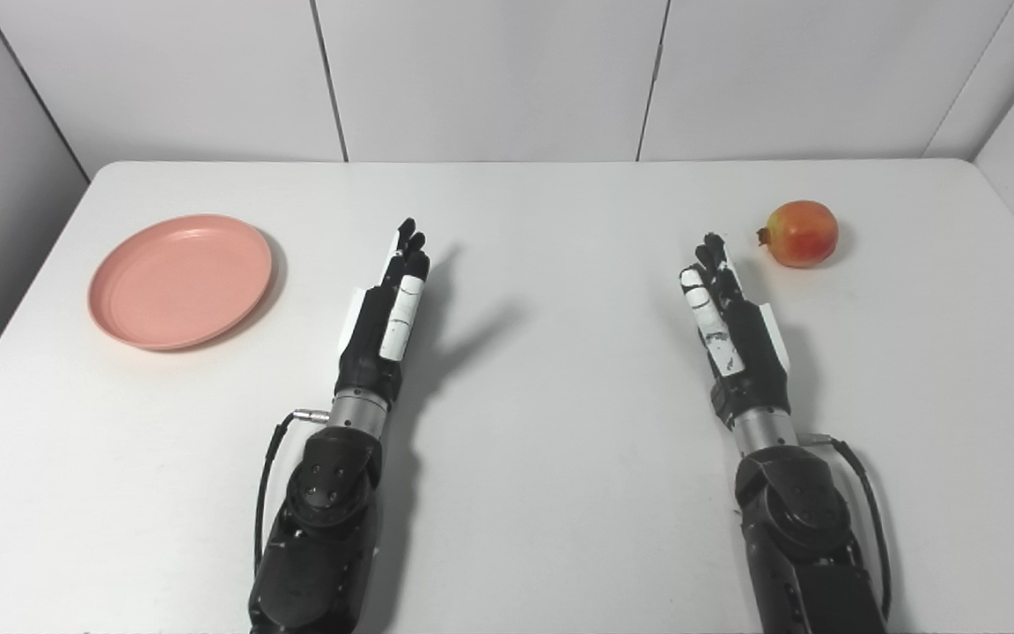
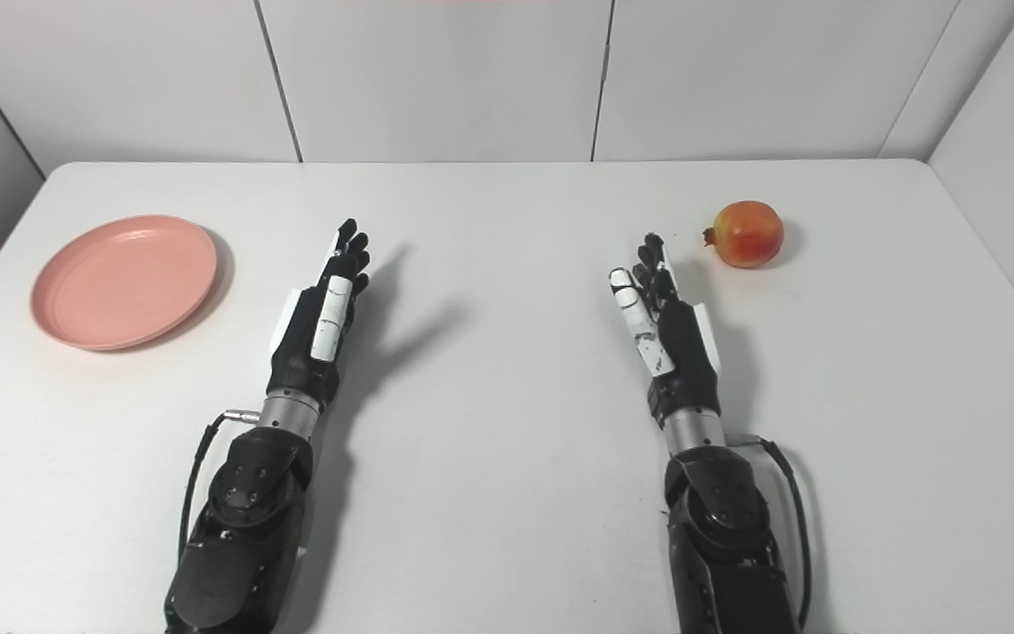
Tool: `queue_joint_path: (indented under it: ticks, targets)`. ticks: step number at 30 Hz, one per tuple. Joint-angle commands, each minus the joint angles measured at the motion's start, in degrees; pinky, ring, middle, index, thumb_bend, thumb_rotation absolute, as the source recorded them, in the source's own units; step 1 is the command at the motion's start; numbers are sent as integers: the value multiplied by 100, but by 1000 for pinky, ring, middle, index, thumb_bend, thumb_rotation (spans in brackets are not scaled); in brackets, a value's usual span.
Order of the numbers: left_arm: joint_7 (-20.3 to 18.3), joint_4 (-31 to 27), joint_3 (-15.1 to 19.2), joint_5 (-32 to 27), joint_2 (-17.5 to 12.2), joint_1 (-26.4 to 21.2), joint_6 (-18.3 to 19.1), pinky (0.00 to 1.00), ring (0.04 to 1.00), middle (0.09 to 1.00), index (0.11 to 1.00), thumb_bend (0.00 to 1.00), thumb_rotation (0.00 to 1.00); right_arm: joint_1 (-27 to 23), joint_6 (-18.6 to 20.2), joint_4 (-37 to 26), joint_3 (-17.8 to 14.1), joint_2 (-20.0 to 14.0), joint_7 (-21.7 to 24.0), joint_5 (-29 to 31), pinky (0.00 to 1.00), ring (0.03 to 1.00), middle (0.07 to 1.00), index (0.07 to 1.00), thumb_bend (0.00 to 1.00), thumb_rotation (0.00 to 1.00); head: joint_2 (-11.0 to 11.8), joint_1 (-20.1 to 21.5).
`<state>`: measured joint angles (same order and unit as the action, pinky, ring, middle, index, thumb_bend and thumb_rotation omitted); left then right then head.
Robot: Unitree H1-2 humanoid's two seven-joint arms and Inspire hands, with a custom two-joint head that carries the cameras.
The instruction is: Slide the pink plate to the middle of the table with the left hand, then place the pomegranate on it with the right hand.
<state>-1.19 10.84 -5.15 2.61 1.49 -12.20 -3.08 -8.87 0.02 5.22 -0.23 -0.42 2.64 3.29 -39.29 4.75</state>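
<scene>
Both hands empty, fingers straight. Pink plate (image 1: pixel 180 280) sits left of left hand (image 1: pixel 388 313), nr desk (image 1: pixel 560 396) edge: clumsy push could tip it off. Pomegranate (image 1: pixel 800 233), beyond right hand (image 1: pixel 727 313), may roll.

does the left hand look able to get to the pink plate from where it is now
Probably yes. The left hand is open and holds nothing, and the pink plate lies to its left on the table with only bare surface between them. The plate is empty and the right hand is far off.

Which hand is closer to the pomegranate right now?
The right hand: its fingertips sit just short of the pomegranate, while the left hand lies across the table, nearer the pink plate.
</scene>
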Motion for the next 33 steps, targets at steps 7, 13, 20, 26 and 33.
queue_joint_path:
  ticks: [7,13,20,26,33]
  targets:
    - [7,-103,62,-17,41,-23,-16,1000,1000,1000,1000,768,1000,-56,-179,-31,-102,85,-51,110,1000,1000,1000,998,721,765,38,0]
    - [-136,-73,7,-20,-29,-14,-46,1000,1000,1000,1000,771,1000,-9,-228,-71,20,-31,130,45,1000,1000,1000,1000,677,825,64,-20]
    - [-53,-106,44,-26,38,-18,-16,1000,1000,1000,1000,794,1000,-27,-147,-76,-43,20,23,64,1000,1000,1000,1000,714,808,60,-9]
    - [-63,-164,33,-34,20,9,7,1000,1000,1000,1000,741,1000,-8,-201,-72,-18,36,35,34,1000,1000,1000,999,700,757,39,1]
    - [-142,-4,17,-43,-36,-56,-84,1000,1000,1000,1000,809,1000,-56,-298,10,14,-51,126,82,1000,1000,1000,1000,720,814,87,-8]
